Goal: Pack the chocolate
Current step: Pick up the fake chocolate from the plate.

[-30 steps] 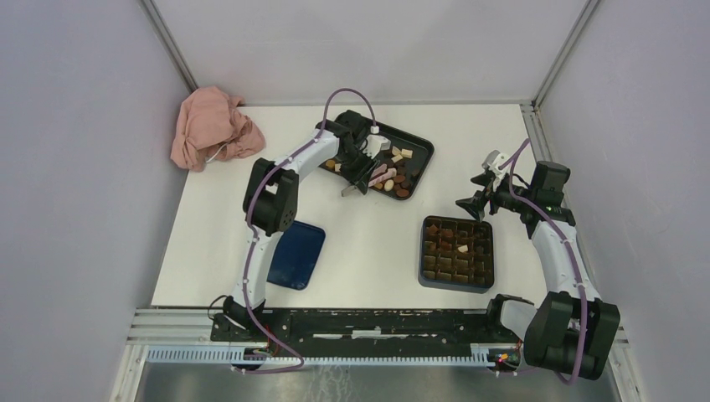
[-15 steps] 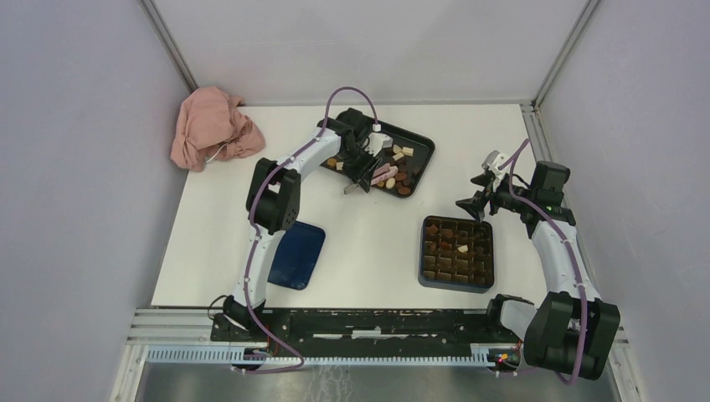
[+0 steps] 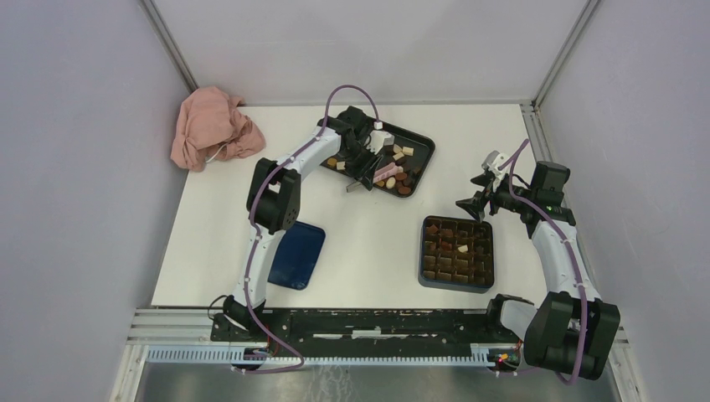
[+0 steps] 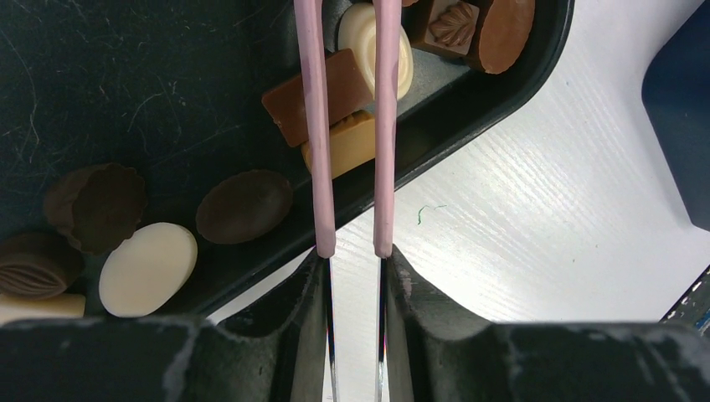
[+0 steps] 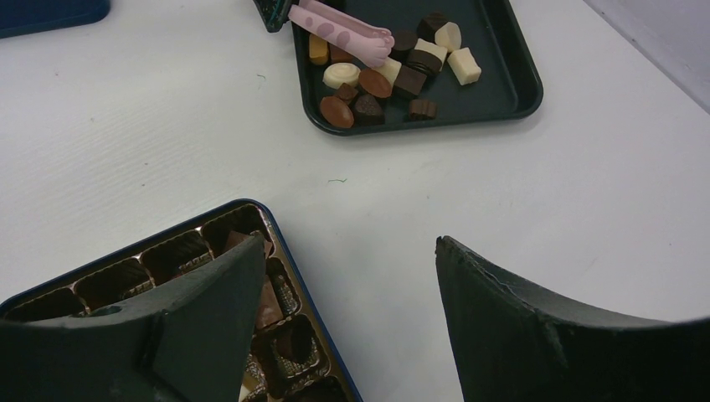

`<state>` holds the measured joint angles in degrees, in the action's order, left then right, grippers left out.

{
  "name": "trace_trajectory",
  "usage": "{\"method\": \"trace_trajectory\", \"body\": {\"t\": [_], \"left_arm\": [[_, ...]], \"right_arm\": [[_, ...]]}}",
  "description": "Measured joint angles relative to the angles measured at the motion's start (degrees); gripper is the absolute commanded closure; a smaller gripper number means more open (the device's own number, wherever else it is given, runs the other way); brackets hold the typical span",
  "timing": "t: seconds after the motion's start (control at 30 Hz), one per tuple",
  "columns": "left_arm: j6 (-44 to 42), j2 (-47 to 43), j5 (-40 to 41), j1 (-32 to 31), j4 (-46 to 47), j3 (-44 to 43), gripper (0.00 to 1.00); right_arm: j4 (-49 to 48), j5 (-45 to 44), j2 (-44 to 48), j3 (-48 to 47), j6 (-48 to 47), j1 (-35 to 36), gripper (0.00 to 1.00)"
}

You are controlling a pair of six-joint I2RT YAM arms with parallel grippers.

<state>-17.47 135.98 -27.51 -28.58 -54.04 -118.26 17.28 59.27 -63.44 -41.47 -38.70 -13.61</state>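
White table (image 3: pixel 368 243): bears everything listed. Black rectangular plastic tray (image 4: pixel 126 75): beneath and ahead of the left gripper (image 4: pixel 355 260). Dark blue square box with brown grid insert (image 3: pixel 455 287): below the right gripper (image 5: pixel 347 241), partly under one finger; those jaws are spread wide with nothing between them. Pink plastic tongs (image 4: pixel 386 126): pinched by the left jaws, arms nearly together, running forward over the tray rim; whether the tips hold a piece cannot be told. Small dark, tan and cream chocolates (image 4: pixel 243 205): mostly loose in the tray around the tongs, some seated in box cells. Packing judged partway done: many cells look unfilled.
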Motion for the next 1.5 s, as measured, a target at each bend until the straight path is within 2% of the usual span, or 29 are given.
{"method": "trace_trajectory", "body": {"t": [0.2,0.43,0.6,0.9,1.5], "left_arm": [[0.0,0.0,-0.2,0.0,0.1,0.0,0.75],[0.7,0.0,0.5,-0.1,0.8,0.2,0.92],[3.7,-1.4,2.2,-0.3,4.9,3.6,0.97],[7.2,-5.6,6.5,0.0,10.3,9.0,0.98],[12.5,-13.0,8.2,1.6,14.3,17.2,0.98]], "right_arm": [[0.0,0.0,0.0,0.0,-0.2,0.0,0.20],[0.0,0.0,0.0,0.0,-0.2,0.0,0.20],[0.0,0.0,0.0,0.0,-0.2,0.0,0.20],[0.1,0.0,0.0,-0.1,-0.2,0.0,0.20],[0.4,0.0,0.0,-0.3,-0.2,0.0,0.20]]}}
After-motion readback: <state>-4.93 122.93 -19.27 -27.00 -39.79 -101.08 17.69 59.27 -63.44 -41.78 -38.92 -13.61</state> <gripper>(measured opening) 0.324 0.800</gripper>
